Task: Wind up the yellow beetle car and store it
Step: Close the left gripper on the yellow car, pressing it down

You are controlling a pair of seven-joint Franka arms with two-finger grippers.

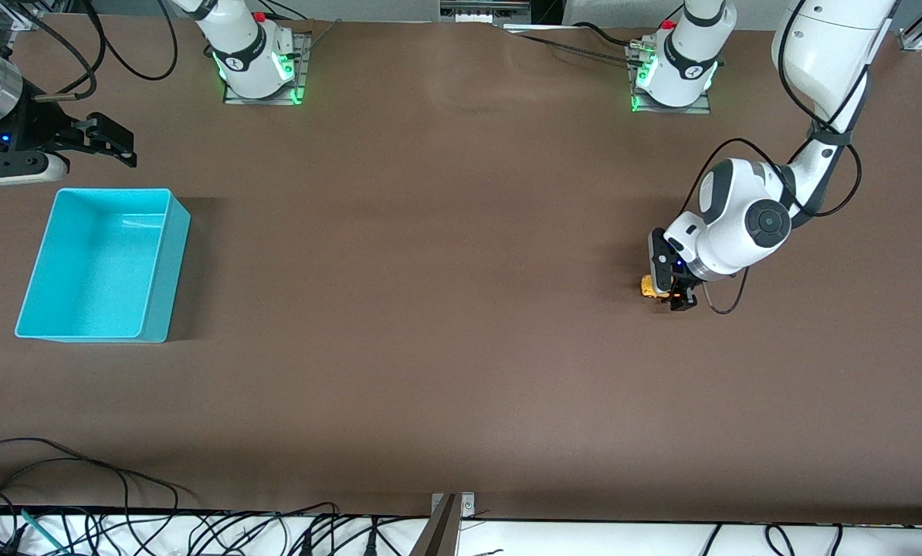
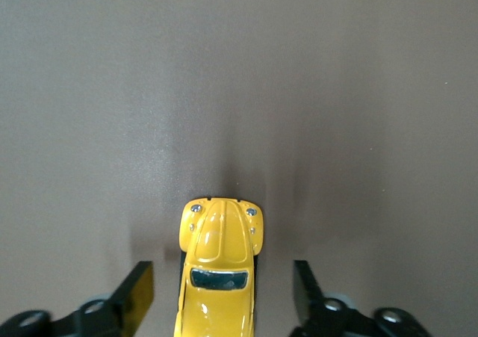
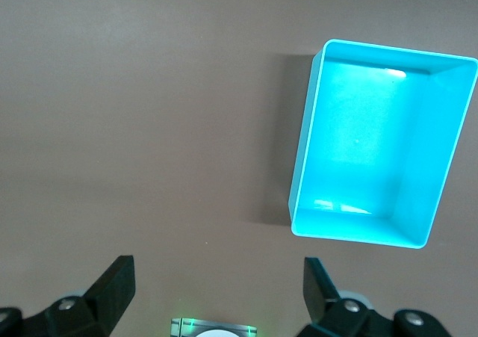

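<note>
The yellow beetle car (image 1: 649,287) stands on the brown table toward the left arm's end. In the left wrist view the car (image 2: 216,277) sits between my left gripper's fingers (image 2: 138,288), with a gap on each side. My left gripper (image 1: 673,292) is low over the table, open, and straddles the car (image 2: 222,285). The turquoise bin (image 1: 171,262) stands empty at the right arm's end and shows in the right wrist view (image 3: 302,165). My right gripper (image 1: 110,143) is open and empty, over the table beside the bin (image 3: 216,277).
The arms' bases (image 1: 256,66) (image 1: 673,73) stand along the table's edge farthest from the front camera. Cables (image 1: 83,479) lie along the edge nearest it. Brown table surface (image 1: 430,309) spreads between bin and car.
</note>
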